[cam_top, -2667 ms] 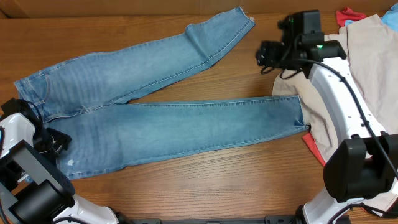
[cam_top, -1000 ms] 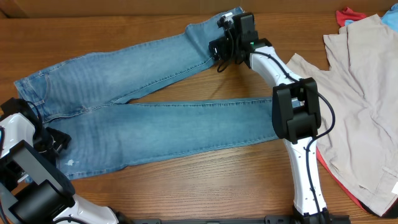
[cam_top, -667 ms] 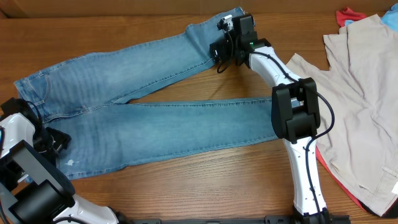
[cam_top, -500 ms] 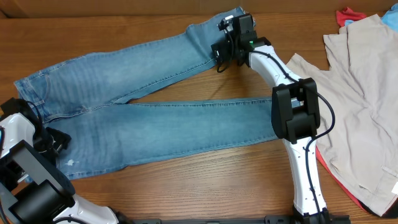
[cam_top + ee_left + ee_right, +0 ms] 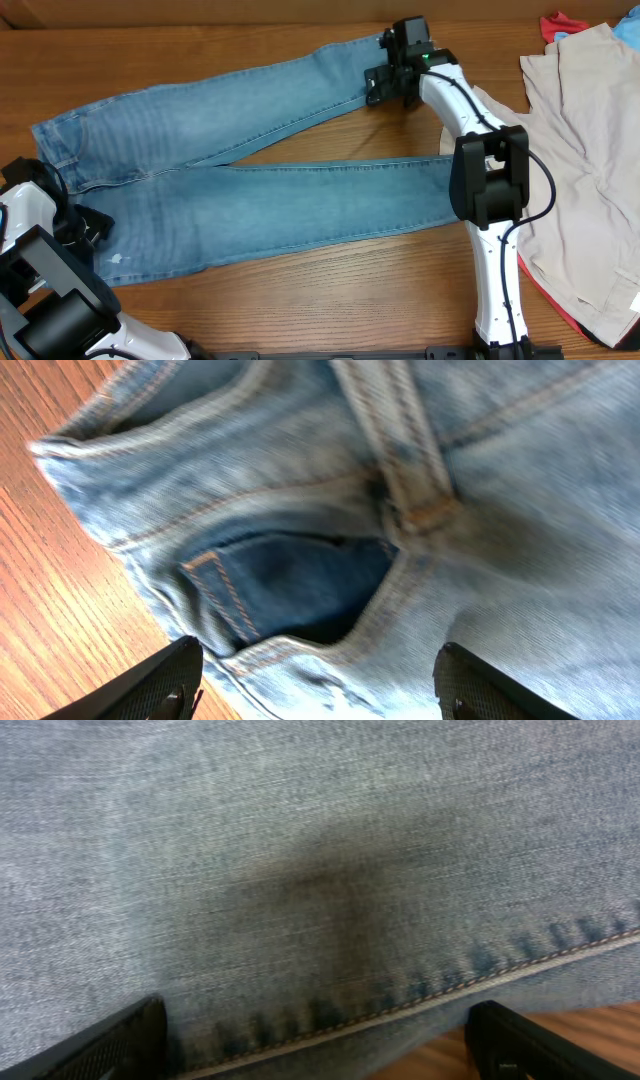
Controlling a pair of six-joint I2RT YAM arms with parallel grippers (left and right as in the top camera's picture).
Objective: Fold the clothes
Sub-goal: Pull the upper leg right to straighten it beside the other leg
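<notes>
free: front table strip (image 5: 300, 300) | blocked: jeans (image 5: 250, 200) across ctr, R arm (image 5: 490, 190) mid-right, beige garment (image 5: 580, 150) far right

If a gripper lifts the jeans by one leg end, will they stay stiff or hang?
The jeans lie flat with soft creases, so they would probably hang limp. Thick denim and seams suggest they are fairly heavy and not slippery. Long legs would likely drag.

Right arm (image 5: 478, 120) is stretched way out from its base at the near edge, going up through a dark elbow (image 5: 488, 185) and then slanting off to the left at the far side. Right gripper (image 5: 385, 88) is spread wide, and its wrist cam only catches both fingertips (image 5: 115, 1042) in the bottom corners. Left arm (image 5: 35, 255) is tucked up in the near-left corner. Left gripper (image 5: 92, 226) points almost straight down, jaws parted too, with its tips (image 5: 165, 682) showing low in its cam.
</notes>
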